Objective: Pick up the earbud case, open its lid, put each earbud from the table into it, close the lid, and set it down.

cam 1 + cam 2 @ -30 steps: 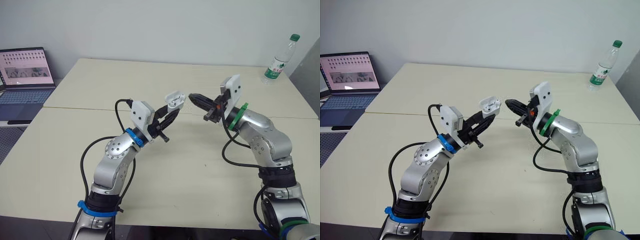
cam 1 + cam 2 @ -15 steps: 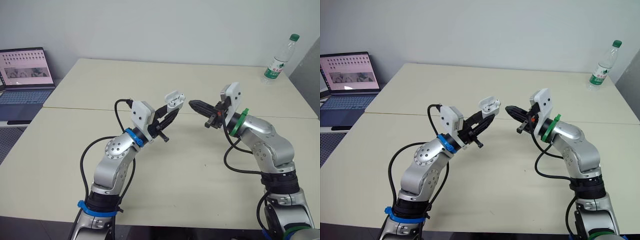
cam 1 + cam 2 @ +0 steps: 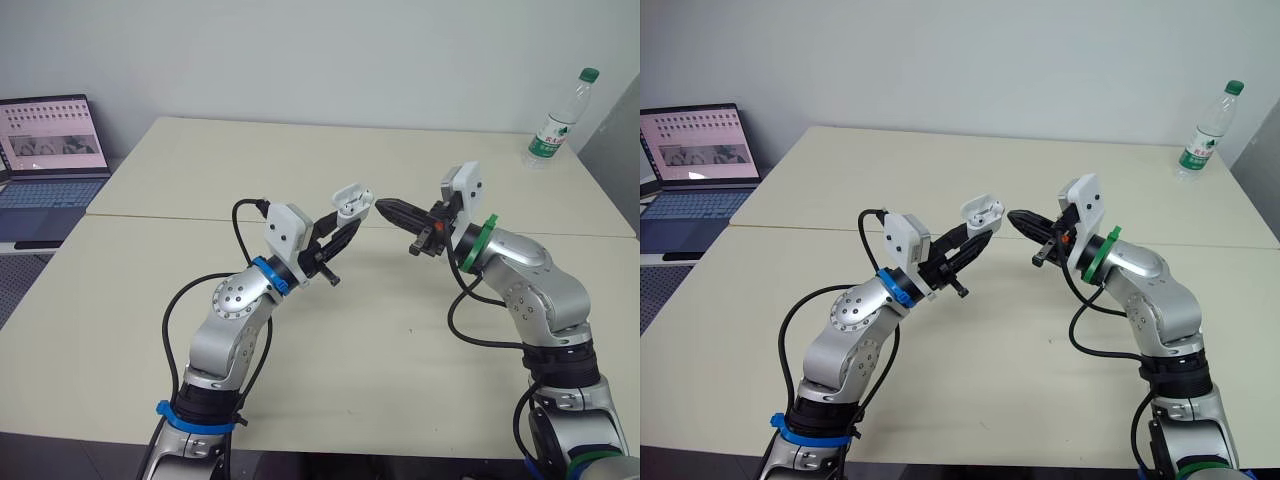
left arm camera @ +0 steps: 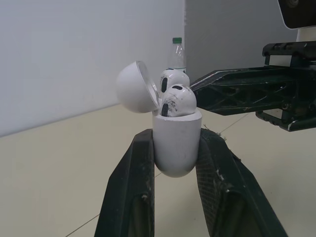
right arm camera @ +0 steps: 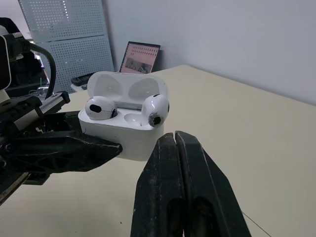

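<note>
My left gripper (image 3: 347, 220) is shut on the white earbud case (image 3: 351, 198), holding it upright above the middle of the table (image 3: 180, 160). The lid (image 4: 132, 87) is hinged open. Two white earbuds (image 4: 177, 100) (image 5: 98, 107) sit in the case's sockets with their heads sticking up. My right gripper (image 3: 385, 208) is shut with nothing in it. Its tip points at the case from the right, a short gap away from it. In the right wrist view, the right gripper (image 5: 175, 138) is just in front of the case (image 5: 126, 128).
A laptop (image 3: 50, 150) stands open at the table's far left edge. A clear water bottle with a green cap (image 3: 560, 120) stands at the back right corner. A seam (image 3: 560, 232) runs across the table between the two tabletops.
My right gripper moved a little towards the front of the table, staying shut. My left gripper then shifted the case slightly to the right, towards it.
</note>
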Tool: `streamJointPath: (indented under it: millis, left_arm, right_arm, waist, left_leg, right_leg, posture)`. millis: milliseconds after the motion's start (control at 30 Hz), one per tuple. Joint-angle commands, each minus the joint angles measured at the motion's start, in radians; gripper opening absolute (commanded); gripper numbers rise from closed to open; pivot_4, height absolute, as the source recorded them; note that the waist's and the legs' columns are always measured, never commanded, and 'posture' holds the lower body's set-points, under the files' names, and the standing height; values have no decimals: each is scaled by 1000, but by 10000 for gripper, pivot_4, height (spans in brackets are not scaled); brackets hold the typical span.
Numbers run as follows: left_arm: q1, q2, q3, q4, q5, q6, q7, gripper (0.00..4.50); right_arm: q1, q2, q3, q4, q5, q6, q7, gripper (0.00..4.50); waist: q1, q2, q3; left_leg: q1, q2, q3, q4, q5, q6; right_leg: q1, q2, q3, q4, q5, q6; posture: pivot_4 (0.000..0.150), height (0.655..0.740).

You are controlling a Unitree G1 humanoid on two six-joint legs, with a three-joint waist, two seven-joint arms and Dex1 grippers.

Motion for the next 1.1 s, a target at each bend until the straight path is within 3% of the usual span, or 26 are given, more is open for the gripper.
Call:
streamJointPath:
  millis: [33,1100]
  left_arm:
    - [-2,-2,1,-39,-4,-15,2,7768]
    - [-4,-1,6,-25,5,-14,11,7768]
  right_arm:
    - [-18,3,-20,-38,19,-14,1,202]
    - [-108,16,-23,-121,78,145,-72,202]
  waist:
    - [0,0,0]
    - [0,0,0]
  left_leg:
    - [0,0,0,0,0,0]
    - [0,0,0,0,0,0]
  right_leg:
    - [0,0,0,0,0,0]
    - [0,0,0,0,0,0]
  posture:
    - [1500,7400]
    - [1500,7400]
